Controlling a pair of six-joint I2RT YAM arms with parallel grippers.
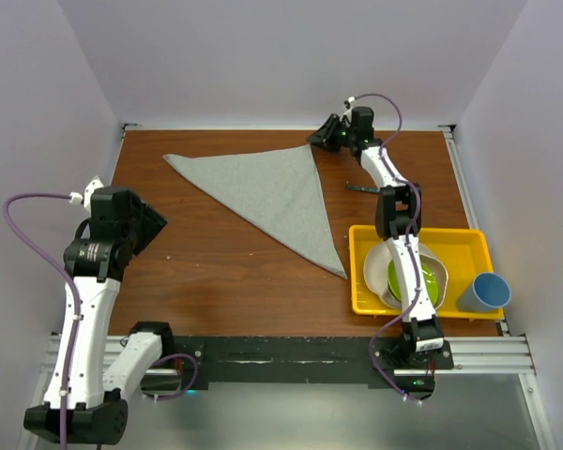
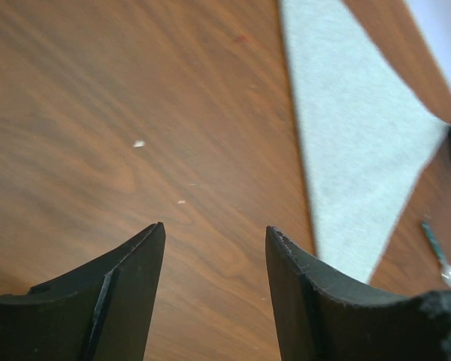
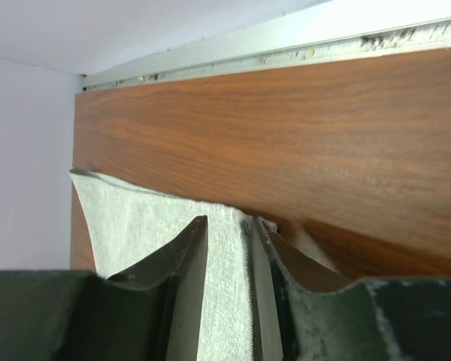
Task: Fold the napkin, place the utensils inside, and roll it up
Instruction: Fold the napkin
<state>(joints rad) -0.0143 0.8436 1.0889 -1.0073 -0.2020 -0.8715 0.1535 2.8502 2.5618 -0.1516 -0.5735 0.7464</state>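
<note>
Right end effector (image 1: 321,137) sits far beyond the yellow tray (image 1: 460,234), its fingers parted a little, with the far corner of the grey napkin (image 1: 272,192) lying between them. Inside the tray are a white bowl (image 1: 375,267) and a green bowl (image 1: 437,281) set in it. A blue cup (image 1: 485,292) sits just inside the tray's right wall.

The right arm stretches out over the tray and its bowls, elbow raised above the tray's far rim, forearm running on toward the far left. Left end effector (image 1: 148,225) hangs well to the left of the tray above the bare wooden surface (image 1: 225,272), fingers wide apart and holding nothing, its arm bent up from the base.

The napkin lies folded into a triangle on the surface left of the tray. Its long edge runs diagonally from the far left down to a sharp tip just beside the tray's left wall. The spoon (image 1: 361,188) lies just beyond the tray's far-left corner, its long axis roughly parallel with the tray's far rim, close to the napkin's right edge.
</note>
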